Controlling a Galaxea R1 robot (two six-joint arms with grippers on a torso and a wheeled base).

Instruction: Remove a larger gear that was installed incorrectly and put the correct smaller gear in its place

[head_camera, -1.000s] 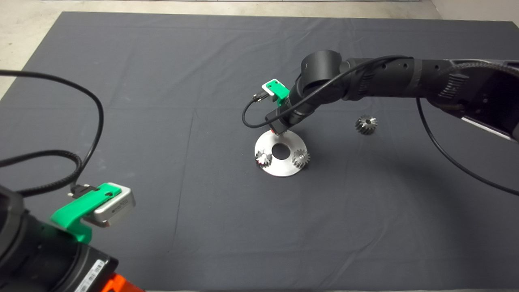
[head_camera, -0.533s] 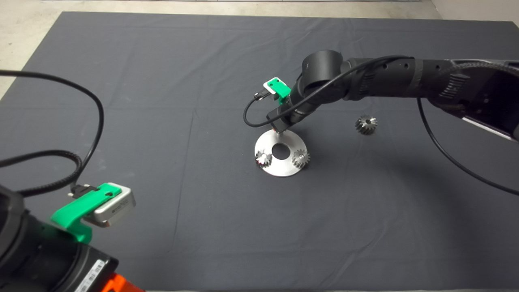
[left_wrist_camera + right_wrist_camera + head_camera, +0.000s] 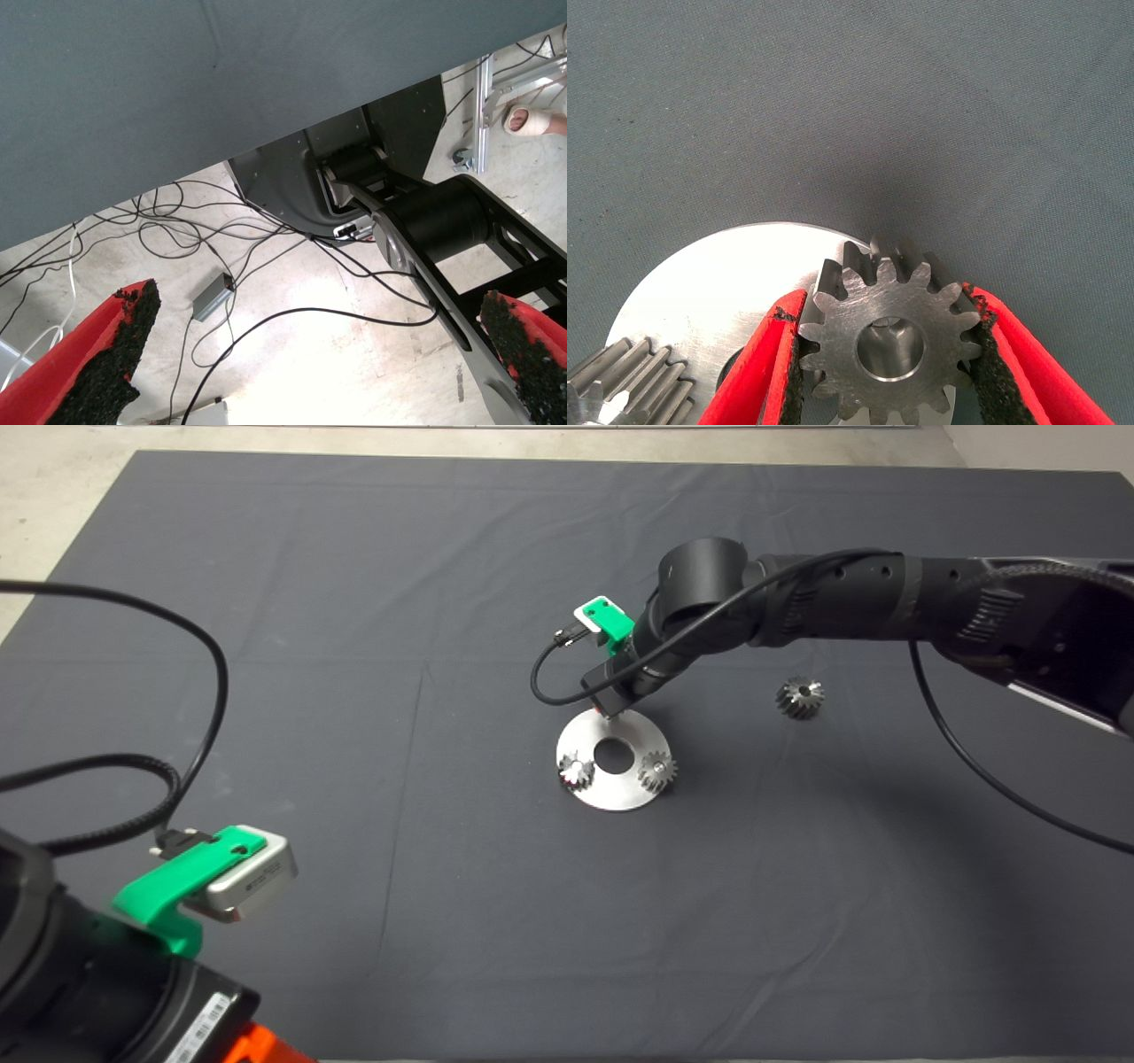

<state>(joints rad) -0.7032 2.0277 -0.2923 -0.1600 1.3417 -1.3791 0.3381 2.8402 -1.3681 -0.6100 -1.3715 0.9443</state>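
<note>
The smaller gear (image 3: 890,345) sits pinched between the right hand's (image 3: 888,359) two red fingers (image 3: 757,367), over the far edge of the round steel plate (image 3: 700,301). Only the right wrist view shows this grip; from above the arm hides it. The larger gear (image 3: 800,697) lies on the mat well to the hand's side. The left hand (image 3: 319,372) waits off the counter, fingers spread wide over floor cables.

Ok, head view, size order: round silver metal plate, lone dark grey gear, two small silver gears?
1. Round silver metal plate
2. Dark grey gear
3. Left small silver gear and right small silver gear look alike
</note>
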